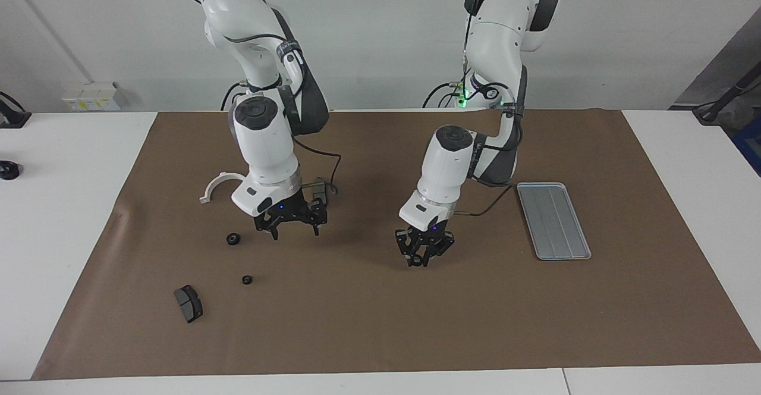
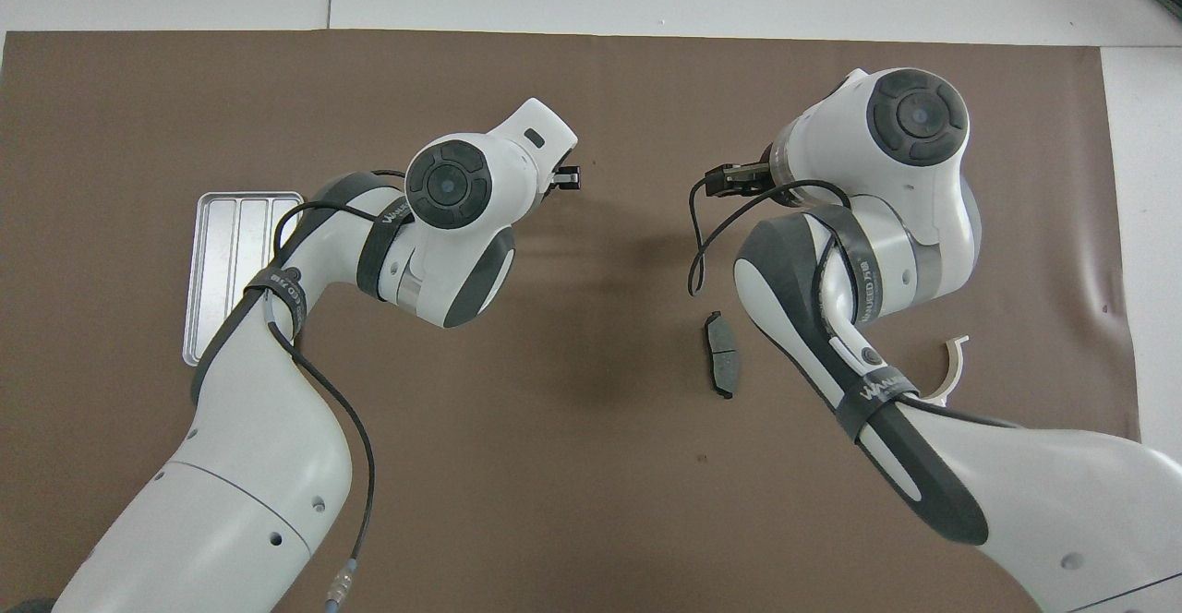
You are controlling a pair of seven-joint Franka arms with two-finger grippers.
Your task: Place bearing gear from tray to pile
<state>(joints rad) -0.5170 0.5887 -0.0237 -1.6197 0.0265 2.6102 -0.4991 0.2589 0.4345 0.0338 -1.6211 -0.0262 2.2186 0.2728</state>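
Gear [image 1: 420,260] in left claw [image 1: 420,257]

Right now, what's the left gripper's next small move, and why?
Probably open the left gripper to release the gear: it hangs over bare mat, between the empty tray and the open right gripper.
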